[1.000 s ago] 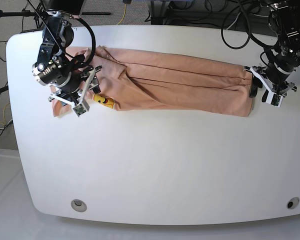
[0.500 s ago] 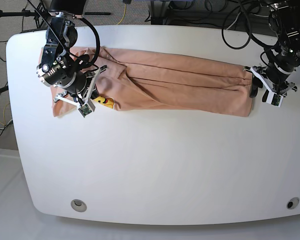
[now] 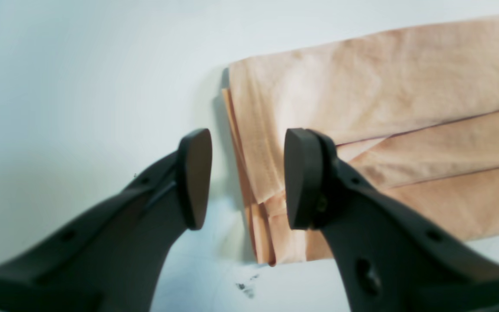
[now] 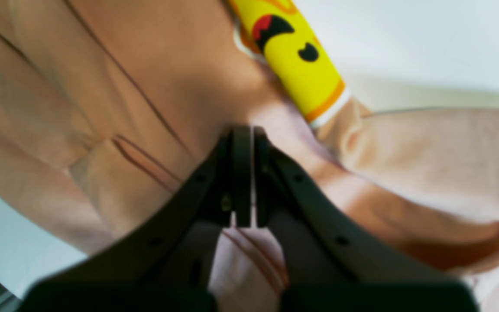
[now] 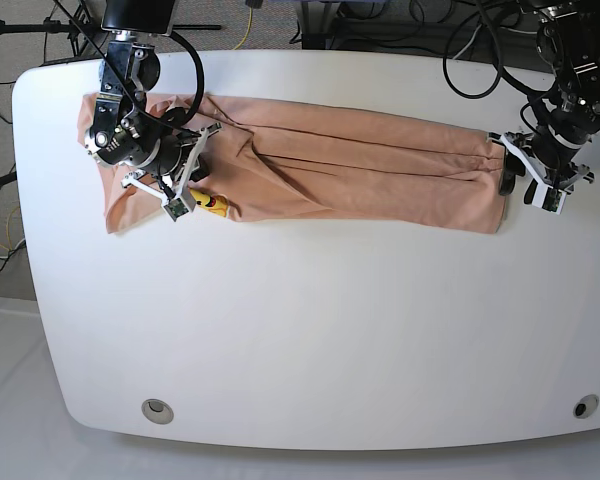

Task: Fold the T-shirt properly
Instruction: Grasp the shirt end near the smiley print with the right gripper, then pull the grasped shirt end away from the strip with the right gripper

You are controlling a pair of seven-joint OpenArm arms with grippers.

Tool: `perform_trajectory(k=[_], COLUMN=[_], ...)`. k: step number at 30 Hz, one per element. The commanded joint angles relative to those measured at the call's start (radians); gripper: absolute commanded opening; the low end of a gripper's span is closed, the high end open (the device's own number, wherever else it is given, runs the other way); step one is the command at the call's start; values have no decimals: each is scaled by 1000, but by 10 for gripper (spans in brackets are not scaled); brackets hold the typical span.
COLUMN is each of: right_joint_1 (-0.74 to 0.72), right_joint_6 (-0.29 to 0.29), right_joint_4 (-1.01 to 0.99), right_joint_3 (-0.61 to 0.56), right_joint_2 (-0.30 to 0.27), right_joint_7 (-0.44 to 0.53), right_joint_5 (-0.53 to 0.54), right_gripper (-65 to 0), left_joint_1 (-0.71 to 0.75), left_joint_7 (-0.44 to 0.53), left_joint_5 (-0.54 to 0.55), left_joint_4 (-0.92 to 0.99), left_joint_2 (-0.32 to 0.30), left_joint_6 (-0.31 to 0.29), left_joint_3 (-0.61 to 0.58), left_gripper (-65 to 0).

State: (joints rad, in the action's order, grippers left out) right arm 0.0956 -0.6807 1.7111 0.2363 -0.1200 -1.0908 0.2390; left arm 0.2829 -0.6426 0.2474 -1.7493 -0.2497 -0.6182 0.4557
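A: The base camera is looking straight down, taking in most of the table (image 5: 310, 330) from well above.

B: Both wrist cameras are peering close along their jaws. The left is sharing the T-shirt (image 3: 362, 108) end at three o'clock; the right, somewhat blurred, the nine o'clock end.

My white table (image 5: 310, 330) fills most of the base view — two small round fittings sit near its front edge, one at the left (image 5: 157, 409), one at the right (image 5: 580, 407). Black cables (image 5: 470, 40) trail behind the far edge.
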Motion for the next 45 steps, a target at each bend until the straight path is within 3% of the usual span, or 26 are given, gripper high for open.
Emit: perform_trajectory(k=[1,21,30,45], right_joint_1=[-20,-181,-210,-251], right_joint_6=[-4,-4,-4,-4], right_joint_4=[-6,-127,-291,-314], right_joint_3=[4,4,2,8], right_joint_2=[-22,-43,-63,-117], right_joint_7=[27,33,165,177], right_joint_5=[12,10,10,18], right_gripper=[-650,-650,-650,-650], left_joint_1=[-4,-4,-4,-6], left_joint_7=[20,20,20,20], left_joint_5=[11,11,11,11], left_joint_4=[-18,-18,-18,-18], left_joint_2=[-10,-10,-10,-10], left_joint_6=[1,1,1,1], left_joint_3=[7,7,7,5], left_gripper=[-394,-394,-394,-394])
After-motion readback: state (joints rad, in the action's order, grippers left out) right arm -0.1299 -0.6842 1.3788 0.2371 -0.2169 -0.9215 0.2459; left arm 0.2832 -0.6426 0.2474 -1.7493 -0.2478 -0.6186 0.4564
